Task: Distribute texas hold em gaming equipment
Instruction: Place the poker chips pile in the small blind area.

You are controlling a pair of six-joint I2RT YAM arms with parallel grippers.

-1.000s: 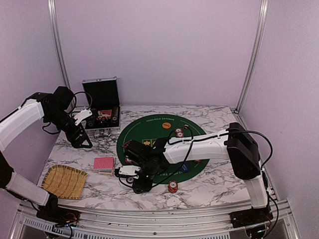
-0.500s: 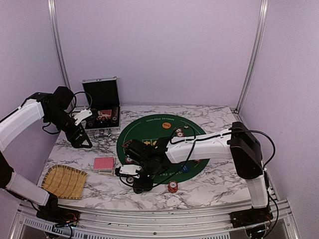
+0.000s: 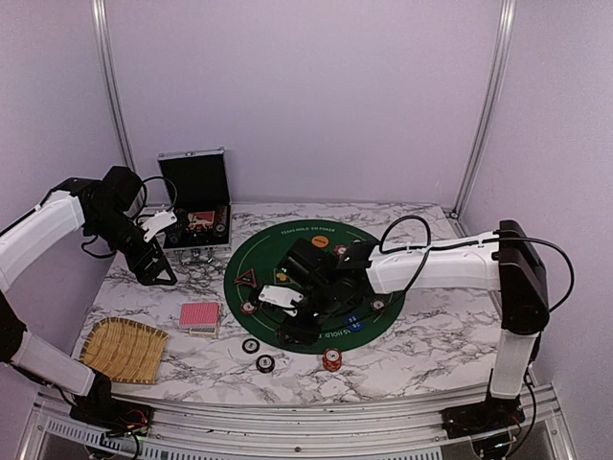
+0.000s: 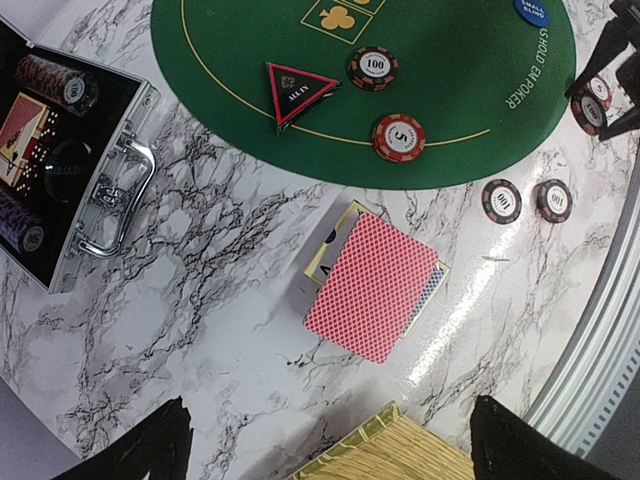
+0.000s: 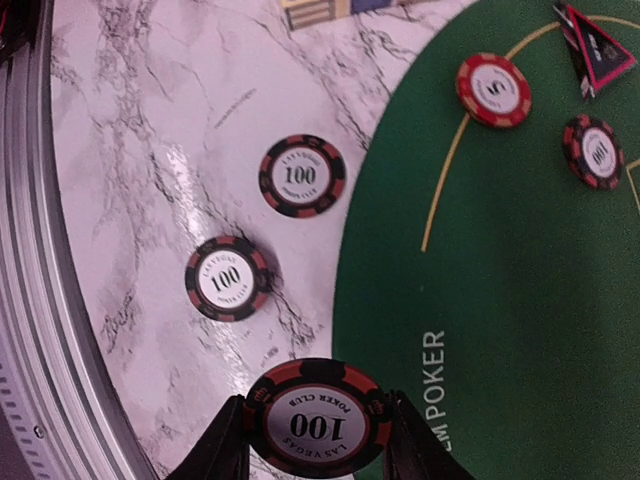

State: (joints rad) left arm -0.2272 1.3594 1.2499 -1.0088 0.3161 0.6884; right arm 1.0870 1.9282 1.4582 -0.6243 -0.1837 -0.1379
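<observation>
Right gripper (image 5: 318, 445) moved back onto round green felt mat (image 3: 297, 244), clamped on dark round poker chip (image 5: 318, 415); left gripper (image 4: 330, 450) gapes wide near chip-filled open silver case (image 3: 194, 182).

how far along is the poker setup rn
Done: a red chip and others on the green mat, two dark chips on the marble. In hand: right claw grips a 100 chip. Left: card deck undealt, stored chips in the case, left claw open.
</observation>
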